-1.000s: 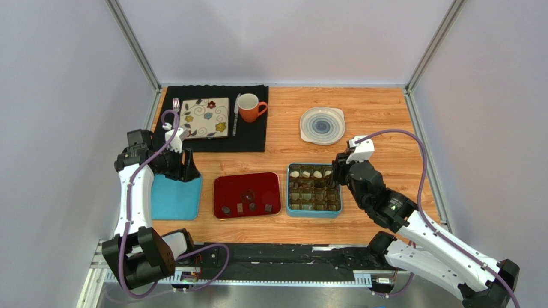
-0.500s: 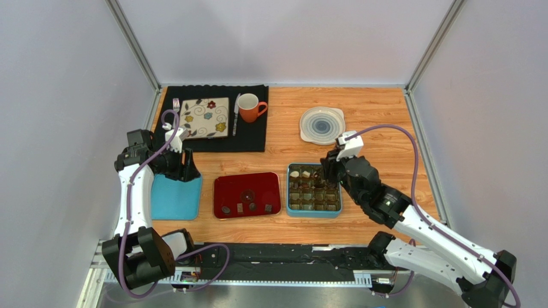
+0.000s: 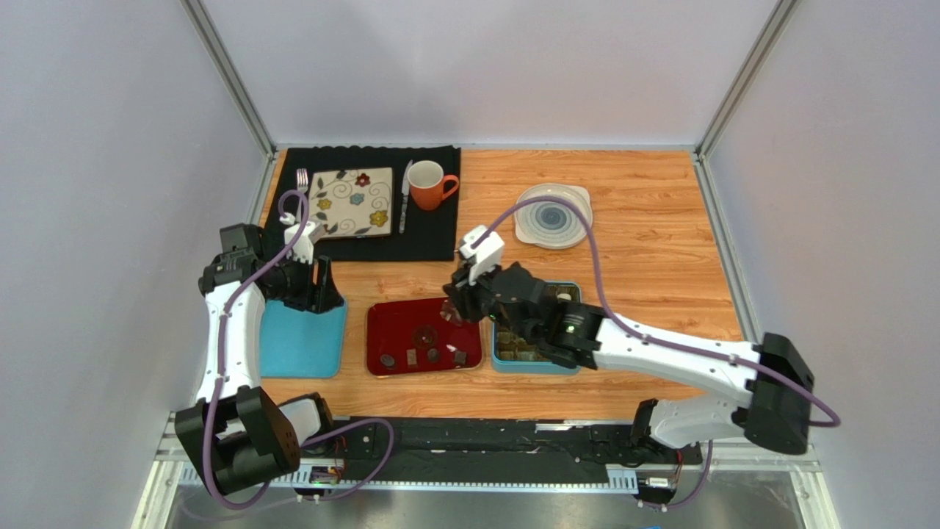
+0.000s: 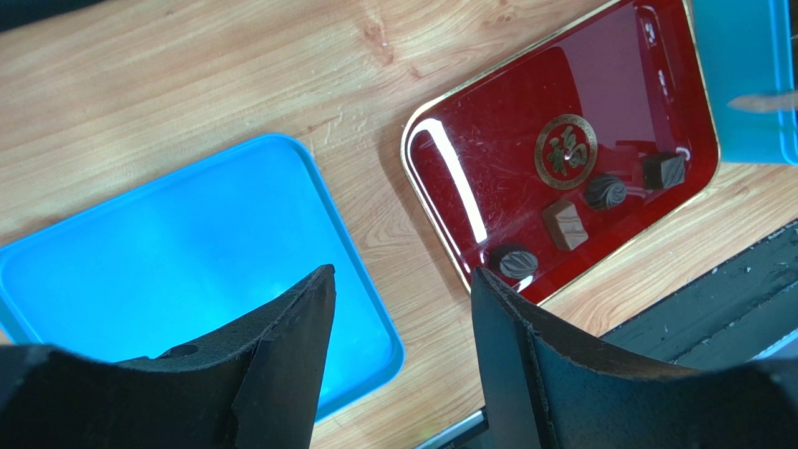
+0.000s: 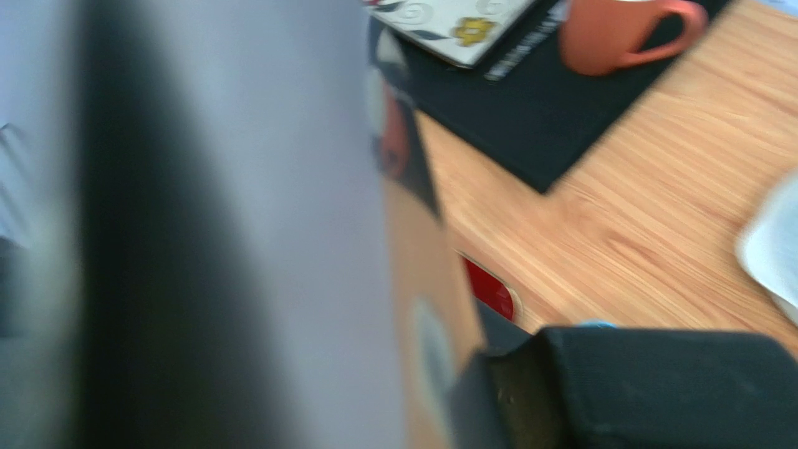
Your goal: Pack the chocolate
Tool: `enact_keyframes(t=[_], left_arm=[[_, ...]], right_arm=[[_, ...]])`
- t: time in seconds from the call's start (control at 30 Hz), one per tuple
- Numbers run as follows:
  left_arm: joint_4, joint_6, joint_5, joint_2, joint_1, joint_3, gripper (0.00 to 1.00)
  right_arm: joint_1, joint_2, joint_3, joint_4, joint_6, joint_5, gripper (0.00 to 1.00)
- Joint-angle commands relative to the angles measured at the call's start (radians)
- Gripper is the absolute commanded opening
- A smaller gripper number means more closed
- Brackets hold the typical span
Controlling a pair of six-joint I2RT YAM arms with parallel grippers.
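Looking down from above, counted four pieces of chocolate (image 4: 605, 192) loose on the red lacquer tray (image 3: 386, 320), strung in a row along its near edge. Listed them left to right: a dark oval, a lighter brown square, a dark swirled round, a dark square. Found all four apart from one another.

Placed the red tray at the middle of the wooden surface (image 3: 651, 265), with a shallow blue tray (image 3: 289, 353) just to its left and the teal box (image 3: 537, 367) just to its right. Saw the box largely hidden under the right arm (image 3: 662, 351). Made out only a sliver of its inside, too dim to read.

Found the left claw (image 4: 401, 276) released, fingers spread with nothing between them, hanging over the right edge of the blue tray.

Found the right claw (image 3: 451, 312) stretched leftward across the box to the far right corner of the red tray, apart from the four pieces. Found it mostly shut, likely grasping a chocolate, though could not make out the piece clearly. Too small from above, and smeared to a blur in the wrist view.

Noted a black mat (image 3: 436, 237) at the far left of the surface, carrying a flower-patterned square plate (image 3: 351, 203), an orange mug (image 3: 428, 185) to the right of that plate and a fork (image 3: 300, 176) to its left. Noted also a round white dish (image 3: 557, 220) far right of the mat, well apart from the box.
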Motion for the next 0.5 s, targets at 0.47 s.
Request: enact_keyframes(t=[0.47], left_arm=[[0.043, 0.011, 0.003, 0.027, 0.042, -0.034, 0.64]], right_arm=[[0.154, 0.428, 0.299, 0.255, 0.019, -0.138, 0.31]])
